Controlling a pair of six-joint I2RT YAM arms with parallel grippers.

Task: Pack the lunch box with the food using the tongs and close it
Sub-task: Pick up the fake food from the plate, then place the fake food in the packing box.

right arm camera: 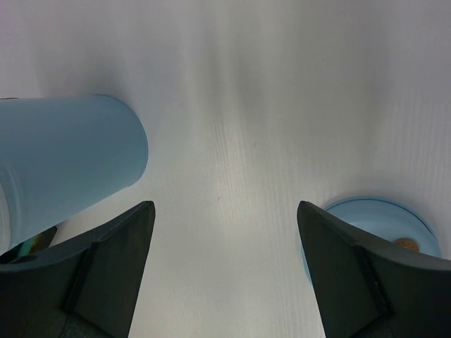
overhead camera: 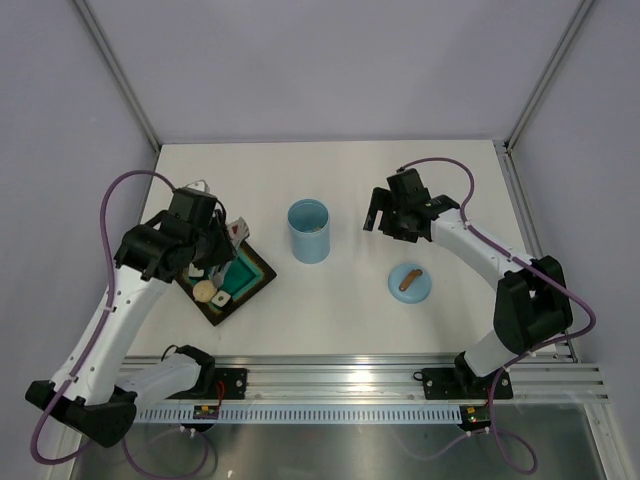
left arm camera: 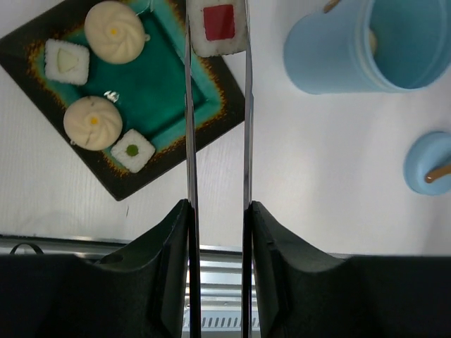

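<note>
Left fingers [left arm camera: 156, 276] squeeze the tongs [left arm camera: 189, 141], red-centred square [left arm camera: 218, 27] pinched at their tips, plain only from the wrist; right fingers [right arm camera: 106, 274] wide, empty.

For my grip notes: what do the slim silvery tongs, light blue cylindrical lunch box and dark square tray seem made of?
Slim silvery tongs: likely polished metal, arms glinting. Light blue cylindrical lunch box: probably smooth plastic, even colour, soft sheen. Dark square tray: perhaps glazed ceramic, glossy teal centre.

Legible text: none, any view | brands, labels, numbers, signs: none | lunch box [left arm camera: 331, 63] wall: plain blue | lid [left arm camera: 425, 151]: plain, no print | tongs [left arm camera: 189, 141] arms: bare metal, unmarked
</note>
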